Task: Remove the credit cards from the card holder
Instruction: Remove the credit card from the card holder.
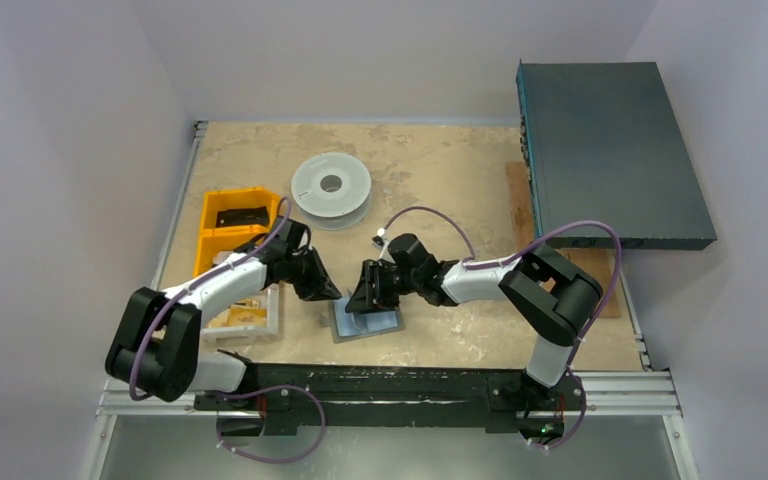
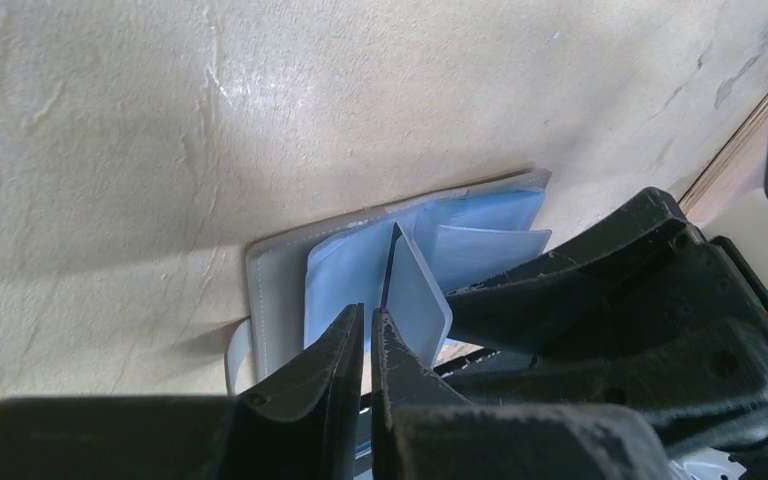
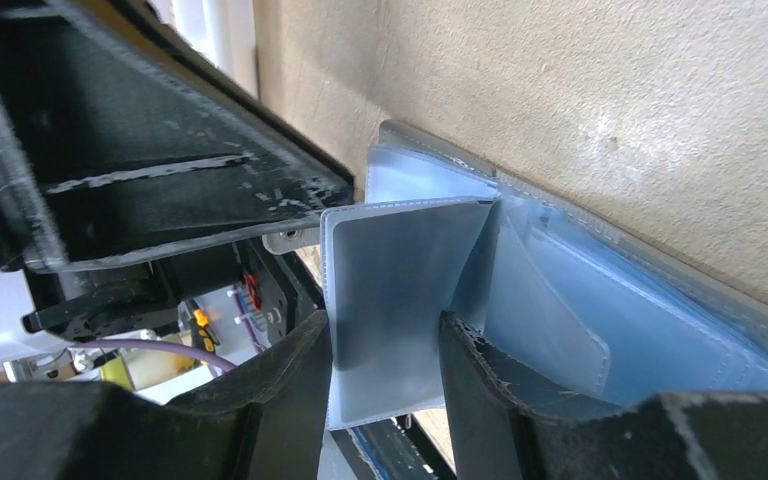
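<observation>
The tan table (image 1: 440, 170) carries the card holder (image 1: 368, 322) near its front edge, between the two arms. It lies open and flat: a slate-grey cover with a stitched rim, filled with pale blue, glossy plastic pockets. One clear sleeve (image 2: 415, 300) stands upright from the fold. The left gripper (image 2: 368, 335) is all but closed and empty, near that sleeve's edge. The right gripper (image 3: 385, 350) stands part open astride the sleeve; contact unclear
</observation>
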You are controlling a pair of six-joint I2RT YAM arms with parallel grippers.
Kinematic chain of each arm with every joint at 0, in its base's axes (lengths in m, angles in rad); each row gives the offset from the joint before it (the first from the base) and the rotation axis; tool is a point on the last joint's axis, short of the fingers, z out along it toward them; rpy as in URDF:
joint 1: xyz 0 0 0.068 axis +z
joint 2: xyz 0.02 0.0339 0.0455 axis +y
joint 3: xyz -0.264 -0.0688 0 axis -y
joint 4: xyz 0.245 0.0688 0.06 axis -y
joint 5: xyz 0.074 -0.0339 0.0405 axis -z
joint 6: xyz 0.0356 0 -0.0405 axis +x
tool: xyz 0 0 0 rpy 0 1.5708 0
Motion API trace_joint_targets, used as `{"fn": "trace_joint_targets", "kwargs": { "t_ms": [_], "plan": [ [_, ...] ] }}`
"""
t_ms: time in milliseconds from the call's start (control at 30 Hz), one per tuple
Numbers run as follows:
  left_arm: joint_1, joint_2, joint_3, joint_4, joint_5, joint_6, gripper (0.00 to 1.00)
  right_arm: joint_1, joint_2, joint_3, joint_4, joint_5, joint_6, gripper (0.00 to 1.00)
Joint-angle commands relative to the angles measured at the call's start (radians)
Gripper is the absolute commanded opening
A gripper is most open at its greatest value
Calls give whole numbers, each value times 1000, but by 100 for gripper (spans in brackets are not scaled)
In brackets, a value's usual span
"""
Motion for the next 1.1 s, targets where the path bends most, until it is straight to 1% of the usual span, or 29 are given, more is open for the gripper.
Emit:
{"fn": "trace_joint_targets", "kwargs": {
  "t_ms": [0, 67, 100, 233, 400, 533, 667, 900, 967, 1067],
  "plan": [
    [-9, 60, 9, 89, 42, -27, 6, -4, -38, -4, 40, -31, 2, 45],
    [-12, 92, 7, 104, 44, -30, 6, -4, -42, -3, 38, -30, 0, 50],
    [-14, 102, 6, 112, 46, -32, 6, -4, -44, -2, 37, -29, -1, 51],
    [-21, 125, 4, 126, 43, -32, 5, -5, -54, 2, 20, -20, -8, 51],
    [-30, 109, 10, 116, 40, -28, 5, -5, -79, 8, -14, 0, -23, 53],
    [-40, 72, 24, 83, 29, -18, 6, -4, -118, 21, -57, 28, -40, 53],
    [-55, 55, 41, 72, 40, -12, 6, -4, -148, 45, -141, 92, -77, 54],
    [-105, 80, 79, 75, 39, -25, 6, -5, -179, 44, -228, 171, -120, 53],
    [-115, 91, 89, 79, 39, -31, 6, -5, -190, 41, -245, 190, -127, 52],
    [-125, 101, 101, 78, 37, -33, 6, -4, -207, 30, -259, 205, -132, 48]
  ]
}}
